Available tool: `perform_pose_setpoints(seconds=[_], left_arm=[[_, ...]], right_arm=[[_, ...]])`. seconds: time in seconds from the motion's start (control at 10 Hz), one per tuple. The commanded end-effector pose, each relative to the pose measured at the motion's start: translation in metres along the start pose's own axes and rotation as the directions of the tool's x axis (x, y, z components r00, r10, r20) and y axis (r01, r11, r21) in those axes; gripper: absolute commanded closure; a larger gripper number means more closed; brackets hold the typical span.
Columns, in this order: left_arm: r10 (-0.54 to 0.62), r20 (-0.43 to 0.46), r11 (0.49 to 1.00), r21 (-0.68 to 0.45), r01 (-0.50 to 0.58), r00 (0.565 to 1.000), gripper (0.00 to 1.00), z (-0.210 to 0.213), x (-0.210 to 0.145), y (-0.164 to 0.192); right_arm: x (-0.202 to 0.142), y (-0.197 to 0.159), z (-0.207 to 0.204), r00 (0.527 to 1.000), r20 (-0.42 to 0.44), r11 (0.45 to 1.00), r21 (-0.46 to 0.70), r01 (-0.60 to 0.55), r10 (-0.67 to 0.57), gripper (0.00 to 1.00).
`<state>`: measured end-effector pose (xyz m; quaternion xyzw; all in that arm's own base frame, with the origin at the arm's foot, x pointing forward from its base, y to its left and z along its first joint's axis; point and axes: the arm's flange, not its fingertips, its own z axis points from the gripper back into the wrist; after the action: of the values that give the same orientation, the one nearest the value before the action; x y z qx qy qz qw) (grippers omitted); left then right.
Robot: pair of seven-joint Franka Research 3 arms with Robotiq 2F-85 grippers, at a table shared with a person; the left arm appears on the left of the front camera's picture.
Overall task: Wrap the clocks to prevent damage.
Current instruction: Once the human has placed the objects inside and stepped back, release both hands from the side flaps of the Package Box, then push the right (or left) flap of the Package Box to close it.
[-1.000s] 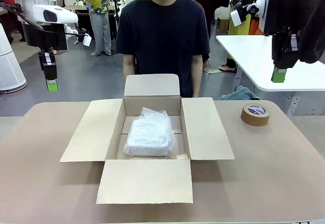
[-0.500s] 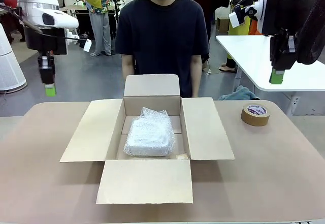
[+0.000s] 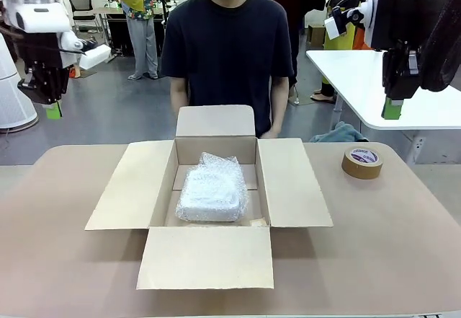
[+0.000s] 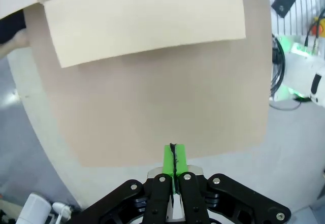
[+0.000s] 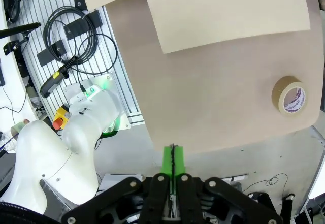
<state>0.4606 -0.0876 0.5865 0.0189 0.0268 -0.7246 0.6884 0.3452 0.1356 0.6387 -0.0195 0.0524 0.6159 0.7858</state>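
A bundle wrapped in bubble wrap (image 3: 211,191) lies inside the open cardboard box (image 3: 288,181) at mid-table; the clock inside it is hidden by the wrap. My left gripper (image 3: 53,110) hangs high at the far left, shut and empty; in the left wrist view its green pads (image 4: 173,159) meet above the table edge. High at the right, my right gripper (image 3: 392,109) is also shut and empty, its pads (image 5: 172,164) pressed together. A person (image 3: 229,44) stands behind the box with arms down.
A roll of brown tape (image 3: 361,162) lies on the table (image 3: 382,239) to the right of the box, also in the right wrist view as the tape roll (image 5: 290,95). A white table (image 3: 374,80) stands at the back right. All box flaps are spread open.
My left gripper has swung further left and slightly up, away from the box. The right arm has barely moved. The bundle and tape stay put.
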Motion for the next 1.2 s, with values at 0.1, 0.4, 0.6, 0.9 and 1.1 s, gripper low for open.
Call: perform_pose_setpoints(seconds=[0.1, 0.4, 0.6, 0.9, 1.1], left_arm=[[0.045, 0.166, 0.998, -0.056, -0.036, 0.985, 1.00, -0.006, -0.024, 0.000], [0.015, 0.070, 1.000, -0.011, -0.015, 0.997, 1.00, -0.002, -0.012, 0.002], [0.015, 0.070, 1.000, -0.011, -0.015, 0.997, 1.00, -0.002, -0.012, 0.002], [0.015, 0.070, 1.000, -0.011, -0.015, 0.997, 1.00, -0.002, -0.012, 0.002], [0.015, 0.070, 1.000, -0.011, -0.015, 0.997, 1.00, -0.002, -0.012, 0.002]], right_arm=[[0.002, 0.001, -0.001, 1.000, 0.014, 1.000, 0.013, 0.011, -0.012, 0.99], [0.002, 0.001, -0.001, 1.000, 0.014, 1.000, 0.013, 0.011, -0.012, 0.99], [0.002, 0.001, -0.001, 1.000, 0.014, 1.000, 0.013, 0.011, -0.012, 0.99], [0.002, 0.001, -0.001, 1.000, 0.014, 1.000, 0.013, 0.011, -0.012, 0.99], [0.002, 0.001, -0.001, 1.000, 0.014, 1.000, 0.013, 0.011, -0.012, 0.99]])
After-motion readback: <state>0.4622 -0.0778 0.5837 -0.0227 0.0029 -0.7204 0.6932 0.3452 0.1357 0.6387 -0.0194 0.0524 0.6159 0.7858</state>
